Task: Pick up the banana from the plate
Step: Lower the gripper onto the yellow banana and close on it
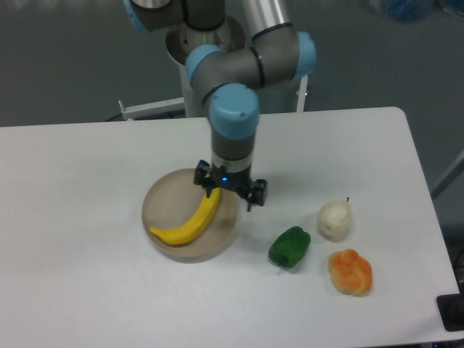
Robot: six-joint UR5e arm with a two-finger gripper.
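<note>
The bright yellow banana lies curved across the round beige plate, one end at the plate's lower left and the other pointing up to the right. My gripper hangs over the plate's right rim, right at the banana's upper end. Its two dark fingers stand wide apart, one left of the banana's tip and one to the right, beyond the plate's edge. The jaws are open and hold nothing. Whether a finger touches the banana's tip I cannot tell.
To the right of the plate on the white table lie a green pepper, a whitish pear-shaped fruit and a lumpy orange-brown bread roll. The arm's base stands behind the table's far edge.
</note>
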